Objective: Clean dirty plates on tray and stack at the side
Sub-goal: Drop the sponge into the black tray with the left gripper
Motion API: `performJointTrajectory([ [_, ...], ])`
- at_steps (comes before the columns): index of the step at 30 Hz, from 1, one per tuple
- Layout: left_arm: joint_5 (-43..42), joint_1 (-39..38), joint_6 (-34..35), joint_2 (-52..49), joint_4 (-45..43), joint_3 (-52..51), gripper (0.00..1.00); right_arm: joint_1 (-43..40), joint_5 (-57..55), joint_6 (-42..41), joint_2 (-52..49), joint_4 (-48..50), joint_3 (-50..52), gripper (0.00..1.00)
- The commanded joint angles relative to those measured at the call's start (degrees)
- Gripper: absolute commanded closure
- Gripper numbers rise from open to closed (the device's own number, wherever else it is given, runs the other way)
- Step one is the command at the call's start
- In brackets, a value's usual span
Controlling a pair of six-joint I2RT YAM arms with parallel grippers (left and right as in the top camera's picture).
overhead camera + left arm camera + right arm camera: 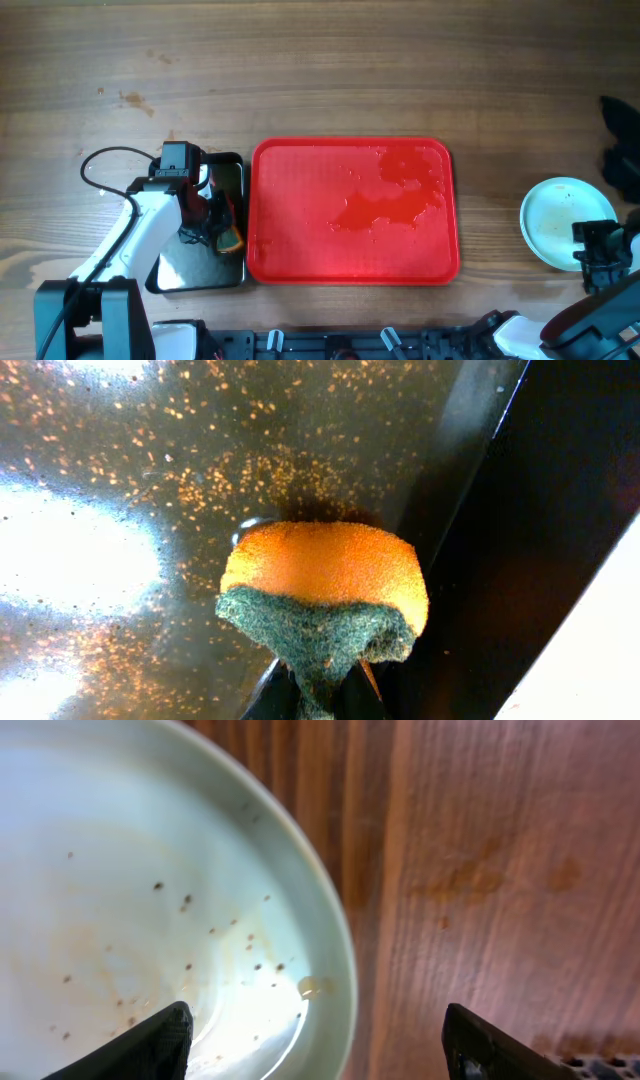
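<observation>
The red tray (pixel 300 200) lies mid-table with no plates on it, only wet smears at its right half. A pale plate (pixel 560 215) sits on the table at the far right; whether others lie under it I cannot tell. It shows close up in the right wrist view (pixel 140 890), speckled with brown crumbs. My right gripper (pixel 597 252) is open over that plate's near right rim, one finger over the plate and one over the wood (pixel 318 1040). My left gripper (pixel 210 222) is shut on an orange and green sponge (pixel 325 575) over the black tray (pixel 190 270).
The black glossy tray (pixel 120 480) is dusted with orange crumbs and lies just left of the red tray. A black cable (pixel 105 155) loops at the left arm. A dark object (pixel 622 150) stands at the far right edge.
</observation>
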State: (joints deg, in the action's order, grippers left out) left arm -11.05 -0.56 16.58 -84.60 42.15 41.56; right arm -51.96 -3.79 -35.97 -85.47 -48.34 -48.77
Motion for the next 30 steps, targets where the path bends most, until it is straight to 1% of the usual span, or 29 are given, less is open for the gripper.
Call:
performJointTrajectory([
  [1,-1.2,0.5,-1.2,-0.5,0.0,-0.3,0.96,2.7,5.6,2.0,1.1,-0.6,-2.1,0.26],
  [4,-1.2,0.5,-1.8,-0.5,0.0,-0.3,0.96,7.5,6.5,4.2,3.3,-3.2,-7.4,0.26],
  [5,-1.1,0.5,-2.9,-0.1,0.0,0.0,0.96,9.7,6.5,4.7,4.2,-4.5,-9.8,0.26],
  [7,-0.1,0.5,-3.0,0.8,0.3,1.0,0.96,14.1,6.9,7.1,5.8,-6.5,-14.2,0.26],
  [10,1.7,0.5,-3.1,3.0,3.1,5.0,0.96,20.5,7.1,9.0,7.7,-9.0,-19.5,0.26],
  [13,4.2,0.5,-4.5,5.0,7.0,8.7,0.96,24.1,7.8,9.0,9.4,-9.4,-21.1,0.24],
  [14,6.1,0.5,-4.2,5.6,8.4,9.7,0.88,25.2,7.8,9.0,10.3,-9.4,-21.1,0.23],
  [15,6.5,0.5,-4.2,6.2,9.0,9.9,0.72,25.6,7.8,9.0,10.8,-9.4,-21.1,0.23],
  [16,6.7,0.5,-4.2,6.4,9.6,9.9,0.62,25.8,7.8,9.0,11.3,-9.4,-21.1,0.22],
  [17,7.2,0.5,-4.1,6.4,10.5,9.9,0.64,25.8,7.8,9.0,11.6,-9.4,-21.1,0.22],
  [18,8.8,0.5,-3.1,6.4,11.2,9.9,0.72,25.8,7.8,9.0,11.9,-9.5,-21.1,0.21],
  [19,10.4,0.5,-1.9,6.4,11.6,9.9,0.72,25.8,7.9,9.5,12.1,-9.5,-21.1,0.21],
  [20,11.1,0.5,-1.2,6.4,11.8,9.9,0.66,25.8,8.4,10.6,12.2,-9.4,-21.1,0.21],
  [21,11.1,0.5,-1.1,6.4,11.9,9.9,0.56,25.8,8.8,10.9,12.4,-9.5,-21.1,0.18],
  [23,10.9,0.5,-0.7,6.4,12.0,10.0,0.19,25.8,10.0,12.8,12.9,-9.3,-21.3,0.06],
  [24,10.9,0.5,-0.7,6.5,12.0,10.1,0.0,25.8,10.9,13.6,13.4,-9.3,-21.8,0.03],
  [26,10.5,0.4,-0.7,6.7,12.2,10.9,0.0,25.8,13.9,15.7,14.2,-8.6,-22.9,0.01],
  [27,9.1,0.4,-0.9,7.1,12.8,12.6,0.0,25.8,20.8,20.8,15.6,-6.8,-24.1,0.01],
  [30,7.9,0.4,-1.0,8.7,14.4,17.2,0.0,25.8,32.1,27.1,18.5,-4.1,-25.4,0.01],
])
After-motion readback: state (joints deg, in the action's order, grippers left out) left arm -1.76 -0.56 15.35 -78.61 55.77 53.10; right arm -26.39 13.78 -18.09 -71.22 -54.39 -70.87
